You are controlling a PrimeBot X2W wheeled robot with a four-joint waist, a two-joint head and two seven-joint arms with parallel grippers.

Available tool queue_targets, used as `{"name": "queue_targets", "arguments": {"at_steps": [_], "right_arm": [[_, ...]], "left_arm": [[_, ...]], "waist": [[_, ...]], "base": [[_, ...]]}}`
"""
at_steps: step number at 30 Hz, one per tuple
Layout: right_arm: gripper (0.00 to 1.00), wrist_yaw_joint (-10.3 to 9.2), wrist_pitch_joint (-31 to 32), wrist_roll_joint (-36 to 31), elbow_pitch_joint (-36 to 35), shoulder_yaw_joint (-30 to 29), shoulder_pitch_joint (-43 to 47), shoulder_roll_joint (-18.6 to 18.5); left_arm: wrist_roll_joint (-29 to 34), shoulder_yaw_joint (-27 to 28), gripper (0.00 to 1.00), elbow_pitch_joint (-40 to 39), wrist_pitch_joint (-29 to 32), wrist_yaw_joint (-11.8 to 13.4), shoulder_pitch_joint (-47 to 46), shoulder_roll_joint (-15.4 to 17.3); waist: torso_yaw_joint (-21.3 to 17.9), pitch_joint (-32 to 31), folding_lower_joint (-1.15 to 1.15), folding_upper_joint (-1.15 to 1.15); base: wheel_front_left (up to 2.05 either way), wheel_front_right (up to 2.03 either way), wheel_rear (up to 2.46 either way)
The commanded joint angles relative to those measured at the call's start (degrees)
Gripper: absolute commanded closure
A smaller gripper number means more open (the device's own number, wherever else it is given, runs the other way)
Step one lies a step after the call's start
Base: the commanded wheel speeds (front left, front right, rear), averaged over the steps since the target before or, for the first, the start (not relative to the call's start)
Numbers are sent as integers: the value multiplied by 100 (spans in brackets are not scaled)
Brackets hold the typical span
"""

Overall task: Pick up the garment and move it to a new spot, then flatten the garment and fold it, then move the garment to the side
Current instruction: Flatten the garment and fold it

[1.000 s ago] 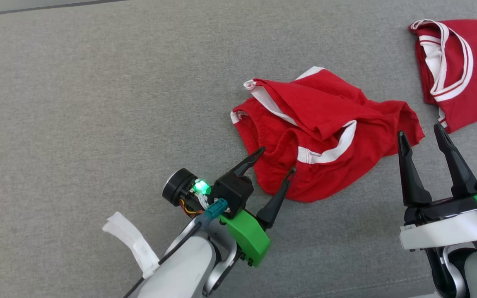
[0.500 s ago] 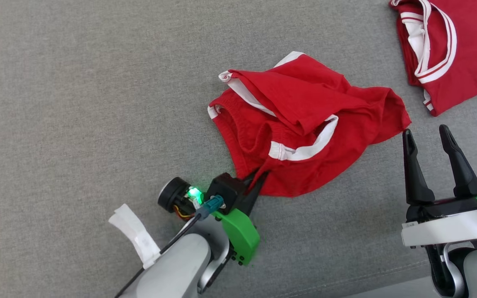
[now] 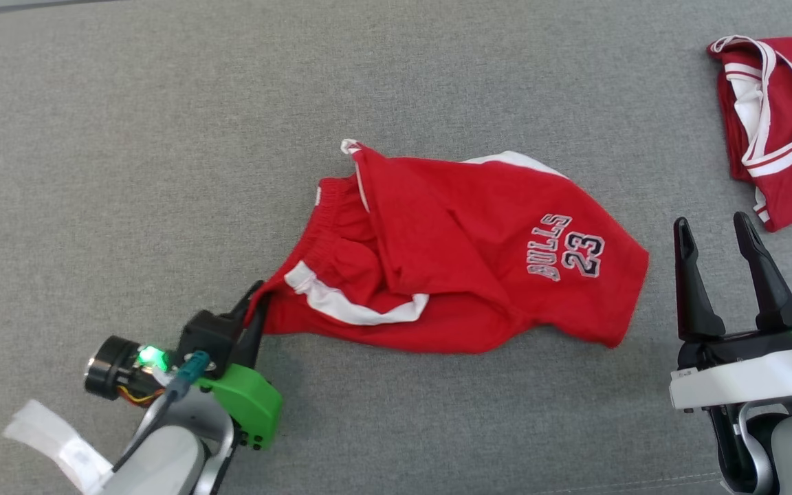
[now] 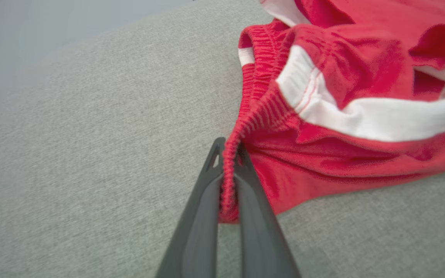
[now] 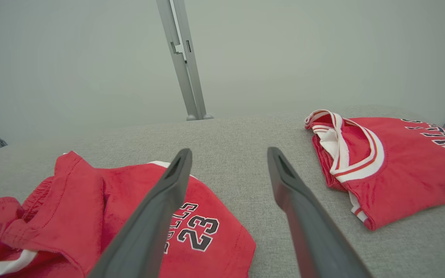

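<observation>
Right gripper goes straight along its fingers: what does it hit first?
Likely bare gray surface, in the gap between shorts and jersey; neither garment is in line. Depth unclear.

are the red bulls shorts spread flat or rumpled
Rumpled, not flat: the red fabric shorts with white trim lie with one layer folded across the other, waistband corner pinched in the left end effector.
</observation>
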Motion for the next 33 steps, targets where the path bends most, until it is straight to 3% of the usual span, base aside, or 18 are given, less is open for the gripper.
{"name": "queue_targets", "arguments": {"at_steps": [1, 5, 6, 7, 14, 19, 33], "right_arm": [[0, 0, -26, 8, -3, -6, -10, 1], [0, 0, 2, 12, -11, -6, 16, -28], [0, 0, 9, 15, -14, -6, 24, -37], [0, 0, 13, 11, -16, -3, 31, -51], [0, 0, 124, -34, -116, 53, 156, -131], [0, 0, 245, -65, -227, 100, 264, -191], [0, 0, 403, 12, -328, 181, 524, -205]], "left_arm": [[-73, 155, 100, -88, -8, 110, 101, 127], [-345, 454, 100, -189, -60, 216, 226, 260], [-458, 528, 31, -208, -122, 203, 251, 208], [-557, 597, 0, -230, -188, 195, 275, 136], [-813, 1084, 0, -368, -828, 572, 495, -29], [-866, 1287, 0, -613, -1129, 665, 674, -30], [-987, 1123, 0, -782, -566, 633, 1117, 311]], "waist": [[86, -103, 0, 0], [90, -167, 0, 0], [88, -180, 0, 0], [84, -200, 0, 0], [67, -452, 0, 0], [77, -665, 0, 0], [60, -1043, 0, 0]], "base": [[0, 0, 0], [0, 0, 0], [0, 0, 0], [0, 0, 0], [0, 0, 0], [0, 0, 0], [0, 0, 0]]}}
